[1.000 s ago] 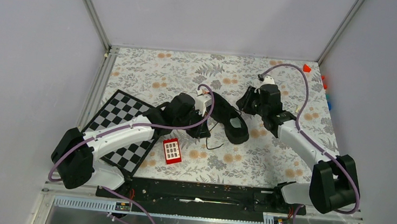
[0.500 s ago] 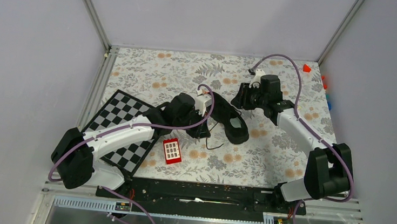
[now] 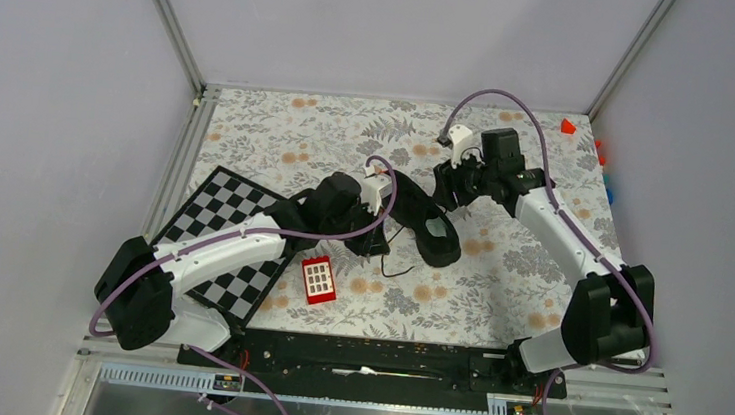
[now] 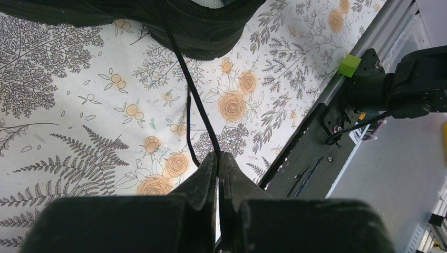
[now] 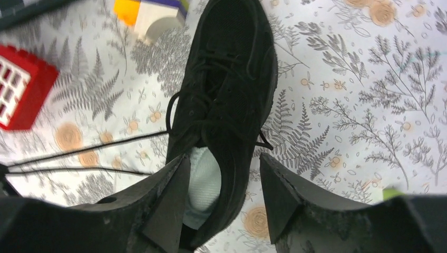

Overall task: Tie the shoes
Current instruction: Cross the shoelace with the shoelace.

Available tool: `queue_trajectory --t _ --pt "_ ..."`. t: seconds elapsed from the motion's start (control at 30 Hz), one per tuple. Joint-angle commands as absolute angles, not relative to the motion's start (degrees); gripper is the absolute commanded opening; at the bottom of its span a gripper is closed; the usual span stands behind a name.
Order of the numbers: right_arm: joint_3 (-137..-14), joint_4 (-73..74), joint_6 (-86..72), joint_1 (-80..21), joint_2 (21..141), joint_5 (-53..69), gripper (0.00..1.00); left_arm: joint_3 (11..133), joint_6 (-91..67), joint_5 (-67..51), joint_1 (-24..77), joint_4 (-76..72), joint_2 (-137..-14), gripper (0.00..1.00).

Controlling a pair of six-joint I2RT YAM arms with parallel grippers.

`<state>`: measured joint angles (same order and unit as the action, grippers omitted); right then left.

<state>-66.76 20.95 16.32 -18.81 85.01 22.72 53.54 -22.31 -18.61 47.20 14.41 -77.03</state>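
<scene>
Item: all-black low-top sneaker with pale grey insole (image 3: 425, 221), lying mid-table on floral-patterned cloth (image 3: 280, 130).
Right gripper (image 5: 221, 164): is swinging in over the sneaker's opening, jaws widening, carrying nothing.
Left gripper (image 4: 217, 158): is keeping a thin black lace (image 4: 195, 95) pinched taut.
Second lace grab probably pending.

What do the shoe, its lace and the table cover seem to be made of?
Shoe: probably matte black suede or fabric; no shine. Lace: likely thin woven cord; bends freely. Table cover: perhaps printed cloth or vinyl; flat flower pattern.
</scene>
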Motion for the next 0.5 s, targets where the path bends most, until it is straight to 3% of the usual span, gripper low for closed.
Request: queue_trajectory --t 0.0,0.27,0.47 --pt "-70.40 27.16 33.66 -19.17 86.44 29.43 0.59 56.31 -21.54 -18.15 47.44 14.24 -76.16 0.00" --pt "-88.54 47.44 41.91 -18.54 100.05 35.96 0.58 57.19 -21.66 -17.37 47.46 14.77 -76.46 0.00" --pt "-90.65 49.04 43.16 -18.54 103.96 36.64 0.59 57.87 -21.71 -17.02 47.44 14.87 -77.10 0.00"
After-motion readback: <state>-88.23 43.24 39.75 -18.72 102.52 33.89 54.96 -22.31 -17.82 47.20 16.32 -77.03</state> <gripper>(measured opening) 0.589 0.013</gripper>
